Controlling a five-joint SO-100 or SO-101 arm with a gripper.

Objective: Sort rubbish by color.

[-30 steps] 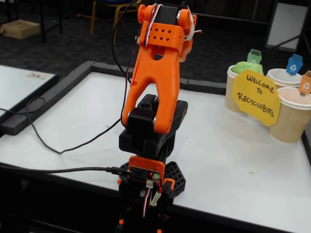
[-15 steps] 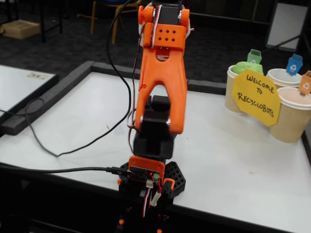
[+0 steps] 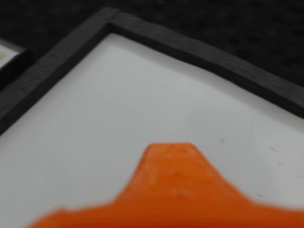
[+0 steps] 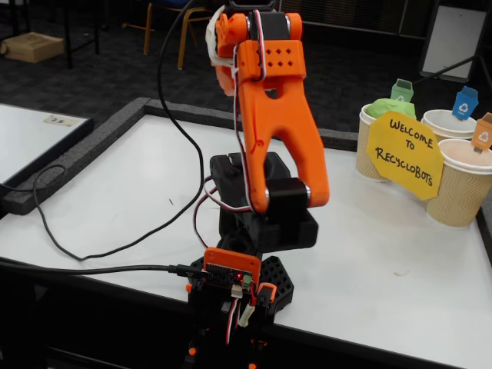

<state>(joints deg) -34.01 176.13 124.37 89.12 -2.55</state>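
Note:
A green paper wad (image 4: 382,108) sits in the leftmost of three paper cups (image 4: 369,157) at the right of the white table, under a green tag (image 4: 401,89). My orange arm (image 4: 273,115) stands folded over its base, and in the fixed view it hides the gripper. In the wrist view only one blurred orange finger (image 3: 171,175) shows at the bottom edge, above bare white table (image 3: 118,109). No rubbish appears in the wrist view, and nothing shows between the jaws.
A yellow "Welcome to Recyclobots" sign (image 4: 405,154) fronts the cups; the two others carry a blue tag (image 4: 465,101) and an orange tag (image 4: 483,131). A black foam border (image 3: 199,52) frames the table, with its corner in the wrist view. A black cable (image 4: 115,238) trails across the table's left side.
The arm has swung about its base: in the fixed view the elbow moved from lower left to lower right. The cable shifted with it. The cups have not moved.

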